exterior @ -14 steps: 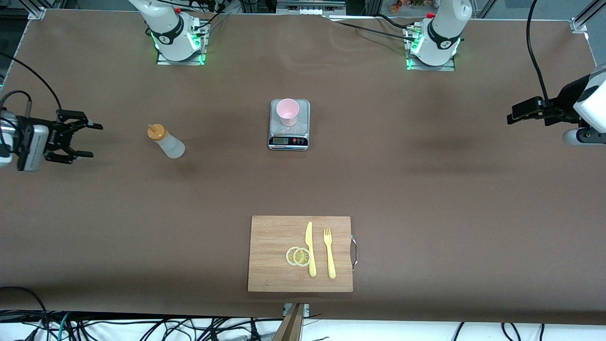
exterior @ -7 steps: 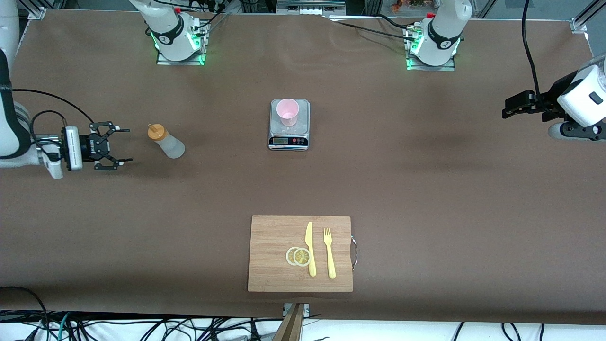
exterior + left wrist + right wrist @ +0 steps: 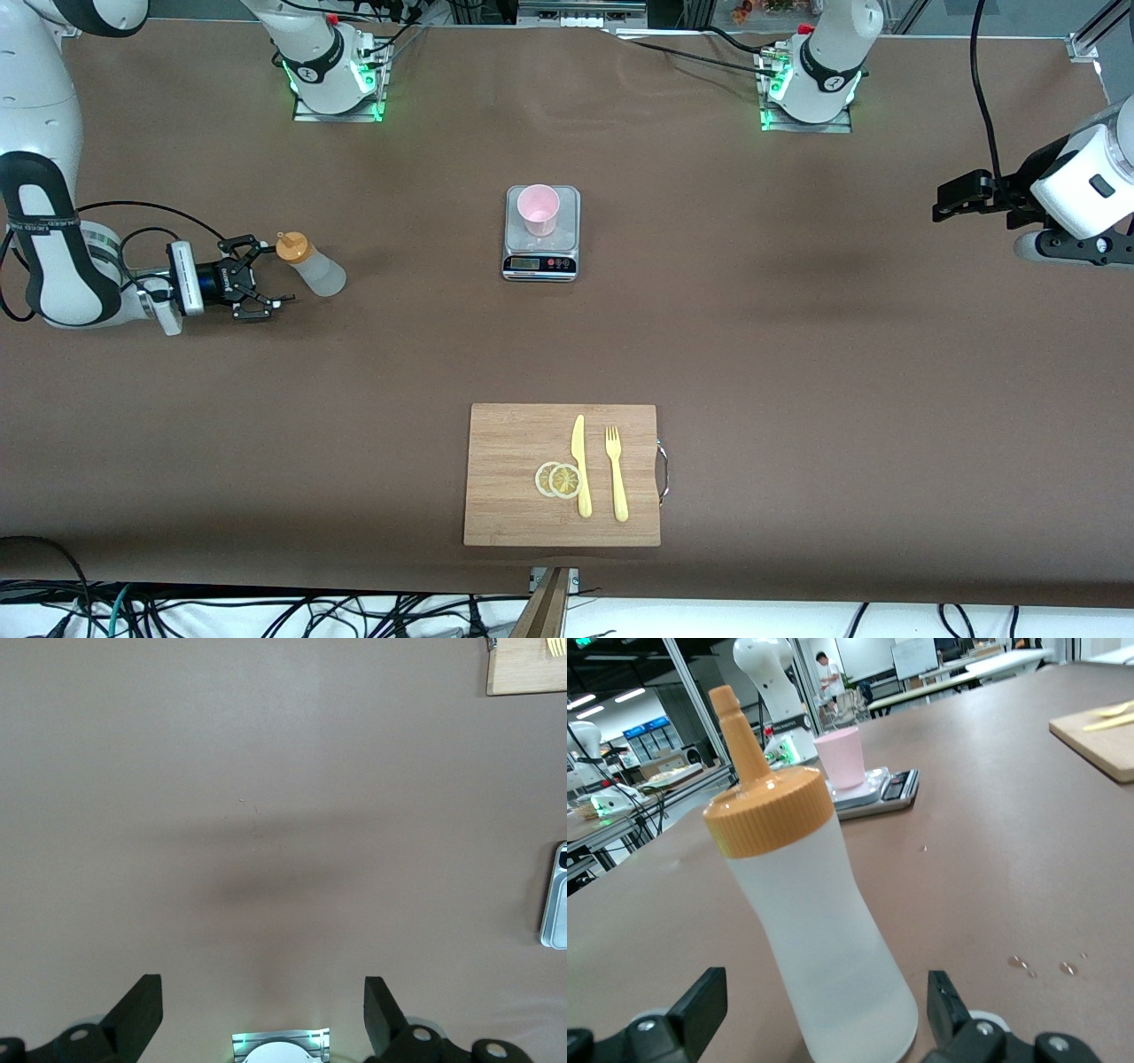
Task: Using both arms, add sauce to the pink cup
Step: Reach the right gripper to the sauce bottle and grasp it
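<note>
Sauce bottle not yet gripped; nothing poured.

The sauce (image 3: 310, 266) stands toward the right arm's end, the right gripper (image 3: 266, 282) spread wide just beside it. The pink cup (image 3: 538, 209) sits on the scale (image 3: 540, 262), apparently empty. The left gripper (image 3: 264, 1010), wide, waits.

right tool (image 3: 263, 282) | advanced, open, beside sauce (image 3: 310, 264) | left tool (image 3: 952, 197) | shifted slightly

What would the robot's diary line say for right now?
right end effector: open, beside sauce bottle | bottle: standing, ungrasped | pink cup: on scale | left end effector: open, waiting over table
</note>
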Motion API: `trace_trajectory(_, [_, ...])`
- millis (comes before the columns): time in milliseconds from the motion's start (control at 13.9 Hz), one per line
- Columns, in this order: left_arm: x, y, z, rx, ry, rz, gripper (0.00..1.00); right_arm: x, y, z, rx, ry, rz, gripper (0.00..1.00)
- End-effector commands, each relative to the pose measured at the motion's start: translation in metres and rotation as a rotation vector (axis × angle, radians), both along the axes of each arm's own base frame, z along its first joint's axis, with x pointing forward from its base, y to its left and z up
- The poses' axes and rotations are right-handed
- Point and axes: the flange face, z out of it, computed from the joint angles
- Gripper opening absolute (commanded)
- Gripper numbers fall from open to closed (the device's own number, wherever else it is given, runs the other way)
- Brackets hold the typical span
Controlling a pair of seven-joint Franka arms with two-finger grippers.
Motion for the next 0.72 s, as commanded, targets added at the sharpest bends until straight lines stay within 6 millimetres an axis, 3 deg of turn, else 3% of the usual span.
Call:
trace_trajectory(0, [0.004,0.001,0.006,0.018,-0.004,-0.020,1.00,0.006,0.008,-0.002,0.068,-0.034,0.000,1.00])
trace_trajectory(503, [0.004,-0.001,0.006,0.010,-0.005,-0.022,1.00,0.028,0.049,-0.006,0.094,-0.063,0.061,1.00])
trace_trajectory(647, [0.004,0.001,0.006,0.010,-0.005,-0.020,1.00,0.026,0.064,-0.019,0.116,-0.045,0.066,1.00])
